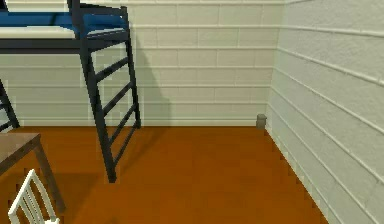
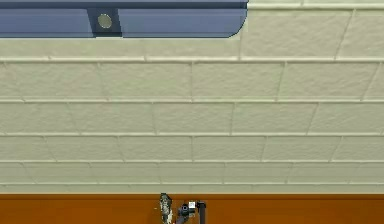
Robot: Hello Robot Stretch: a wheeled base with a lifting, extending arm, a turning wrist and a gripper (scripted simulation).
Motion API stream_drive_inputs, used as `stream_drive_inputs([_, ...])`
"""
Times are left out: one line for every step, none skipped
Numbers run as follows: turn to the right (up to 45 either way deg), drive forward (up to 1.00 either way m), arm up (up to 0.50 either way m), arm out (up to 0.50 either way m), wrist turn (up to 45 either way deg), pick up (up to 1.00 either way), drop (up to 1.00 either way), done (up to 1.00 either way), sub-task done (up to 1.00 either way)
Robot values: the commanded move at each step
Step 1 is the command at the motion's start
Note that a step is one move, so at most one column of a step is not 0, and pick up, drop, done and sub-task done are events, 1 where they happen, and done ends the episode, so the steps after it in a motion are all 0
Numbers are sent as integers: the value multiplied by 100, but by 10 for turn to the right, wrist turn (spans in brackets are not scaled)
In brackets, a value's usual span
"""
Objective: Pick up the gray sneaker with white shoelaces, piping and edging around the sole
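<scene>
1. Gripper (image 2: 186,210) low at arm side view's bottom edge, near brick wall (image 2: 200,110); cannot tell if it holds sth.
2. Small gray thing (image 1: 261,121) on floor (image 1: 200,170) in room corner, right of bed ladder (image 1: 112,95); sneaker or not, unclear.

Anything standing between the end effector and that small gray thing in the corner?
Nothing visible does. The small gray object lies in the corner, too small to confirm as the sneaker. Bare floor leads to it, and the ladder stands aside at the forward view's left. The end effector sits by bare wall.
</scene>
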Motion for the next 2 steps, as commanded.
stream_drive_inputs([0,0,0,0,450,0,0,0,0])
stream_drive_inputs([0,0,0,0,360,0,0,0,0])
